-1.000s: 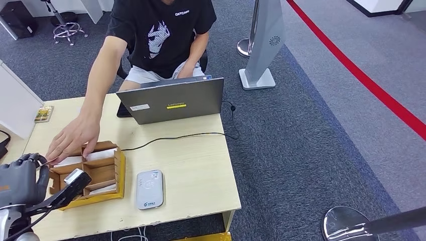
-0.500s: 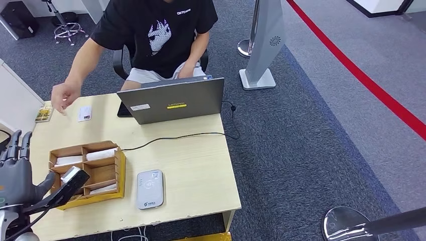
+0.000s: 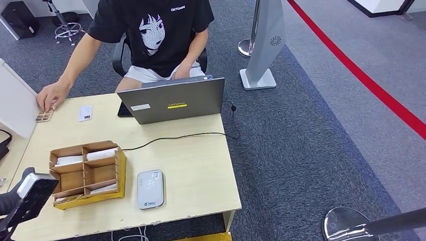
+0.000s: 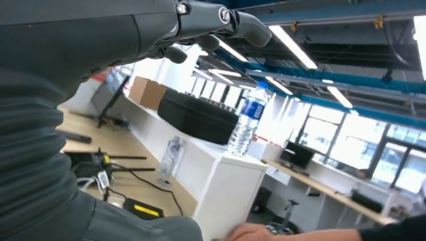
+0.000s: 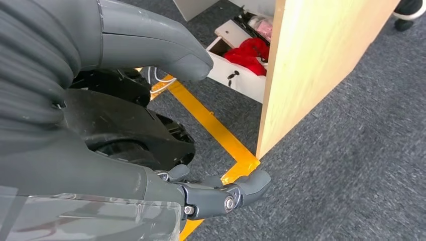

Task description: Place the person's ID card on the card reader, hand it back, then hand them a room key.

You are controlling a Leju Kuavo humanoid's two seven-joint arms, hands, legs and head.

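Look for a small white card (image 3: 85, 113) lying flat on the desk (image 3: 201, 170), just beside the laptop (image 3: 173, 104) and near the person's hand (image 3: 50, 96) at the far corner. Probably the task's card, though too small to read. More white cards in the compartments of the wooden card tray (image 3: 119, 170), with the card reader (image 3: 149, 189) just beside it. Expect thin, stiff, light, slick plastic, awkward to lift off a flat top. Slide to the desk edge or tip up one long side, then pinch across the faces. Left hand (image 4: 100, 40) with fingers spread, holding nothing. Right hand (image 5: 115, 115) low beside the desk's side panel, fingers apart, likewise empty.
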